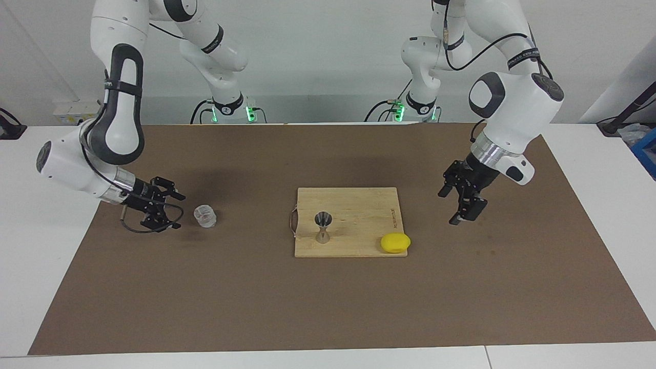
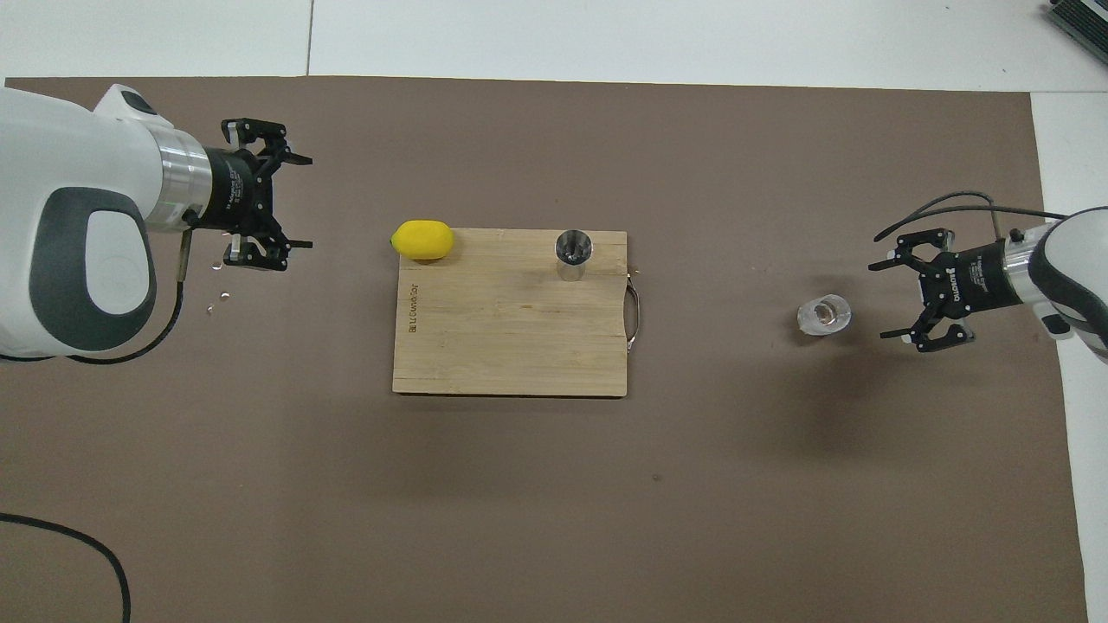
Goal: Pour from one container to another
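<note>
Looking at your facing view: right gripper [image 1: 173,210] sits low just beside the glass tumbler [image 1: 205,216], jaws wide open, holding nothing. Jigger [image 1: 323,227] stands upright on the cutting board [image 1: 359,205]. Overhead view: left gripper [image 2: 290,202] is over bare mat toward the left arm's end, wide open, empty; lemon [image 2: 422,240] at the board's corner.

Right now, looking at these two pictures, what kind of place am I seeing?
Probably a robotics lab set up as a small kitchen or bar test: two white robot arms stand at a table with a brown mat, where a cutting board carries a metal jigger, with a lemon at its corner.
</note>
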{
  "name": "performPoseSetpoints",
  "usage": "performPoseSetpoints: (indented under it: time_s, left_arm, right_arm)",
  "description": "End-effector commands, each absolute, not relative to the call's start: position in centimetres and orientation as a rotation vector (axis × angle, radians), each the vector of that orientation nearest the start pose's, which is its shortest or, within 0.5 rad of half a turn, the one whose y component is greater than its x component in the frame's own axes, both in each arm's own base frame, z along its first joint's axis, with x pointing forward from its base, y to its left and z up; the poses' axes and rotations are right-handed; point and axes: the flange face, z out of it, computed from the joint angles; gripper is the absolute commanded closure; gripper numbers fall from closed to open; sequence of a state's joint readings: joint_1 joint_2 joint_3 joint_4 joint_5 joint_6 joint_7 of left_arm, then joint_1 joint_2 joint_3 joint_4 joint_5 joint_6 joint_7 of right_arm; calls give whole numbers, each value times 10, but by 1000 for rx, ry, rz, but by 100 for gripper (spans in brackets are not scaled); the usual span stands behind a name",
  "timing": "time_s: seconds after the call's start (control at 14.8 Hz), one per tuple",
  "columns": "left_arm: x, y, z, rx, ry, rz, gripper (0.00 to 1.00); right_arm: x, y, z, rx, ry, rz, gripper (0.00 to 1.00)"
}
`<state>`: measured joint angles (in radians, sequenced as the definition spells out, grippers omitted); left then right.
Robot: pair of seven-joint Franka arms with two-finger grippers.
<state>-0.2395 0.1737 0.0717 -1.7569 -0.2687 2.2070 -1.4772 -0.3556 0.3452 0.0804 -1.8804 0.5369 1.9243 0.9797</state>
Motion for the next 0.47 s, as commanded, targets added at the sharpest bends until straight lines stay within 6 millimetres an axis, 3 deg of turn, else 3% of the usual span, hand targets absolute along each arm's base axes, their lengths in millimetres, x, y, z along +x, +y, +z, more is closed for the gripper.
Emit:
performPoseSetpoints:
  time_s: [0.0,0.2,0.41]
  left_arm:
    - [640,-105,511,-2658,-2216,-225,0]
    - [640,-88,517,-2782,-1934,-257,0]
    - [630,-84,520,-3036,-1236,-177,0]
  right_arm:
    - [579,-138,293,-1899,1833,657,0]
    - [582,-133,287,-1861,1832,664,0]
    - [573,-130,265,-1850,1807,644,0]
